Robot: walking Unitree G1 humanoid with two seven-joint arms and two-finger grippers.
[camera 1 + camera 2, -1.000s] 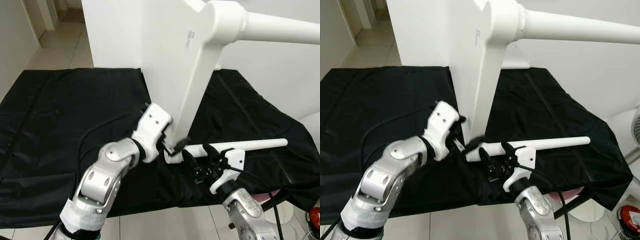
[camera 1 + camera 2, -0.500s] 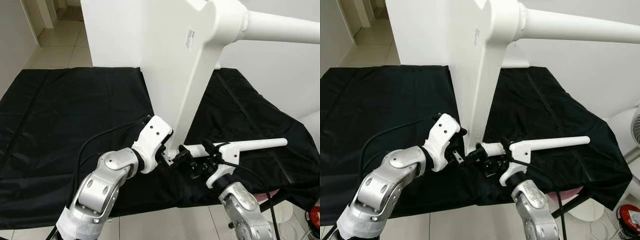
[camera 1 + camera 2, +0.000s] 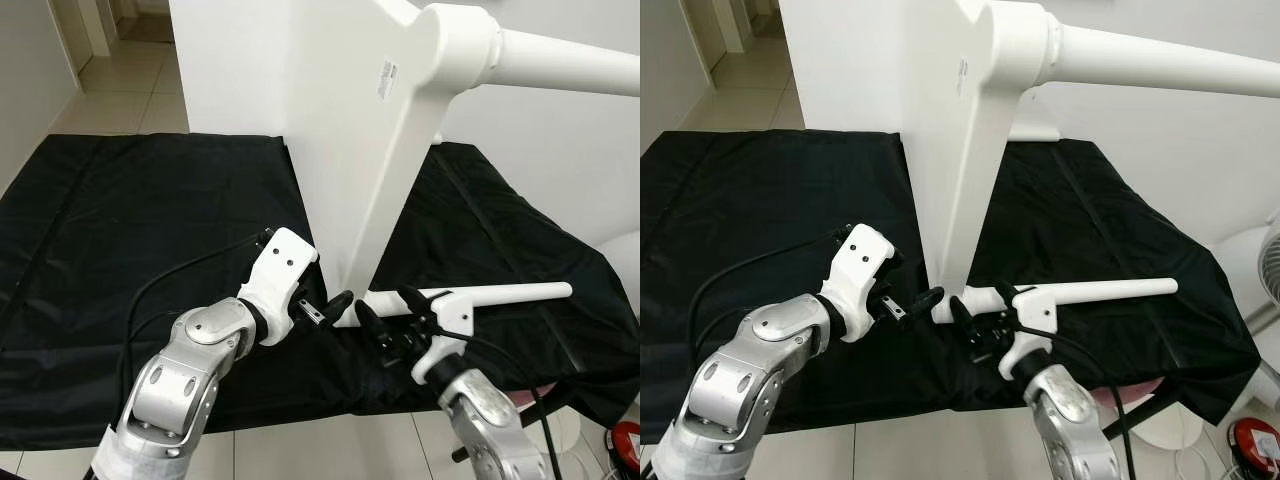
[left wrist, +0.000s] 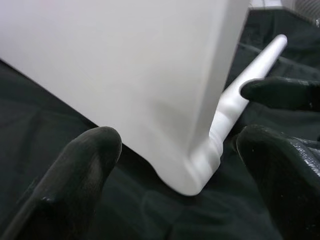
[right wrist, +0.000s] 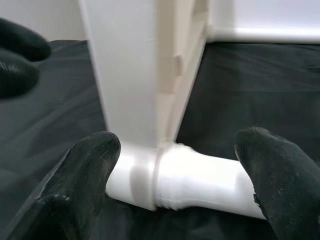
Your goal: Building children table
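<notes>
Tabletop (image 3: 330,110) stands edgewise on black cloth (image 3: 120,220).

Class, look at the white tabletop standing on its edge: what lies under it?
The white tabletop stands on a black cloth, with a white leg at its lower corner. What the cloth covers is hidden.

Silver arms, white wrist housings, black cables, black jaws.
</notes>
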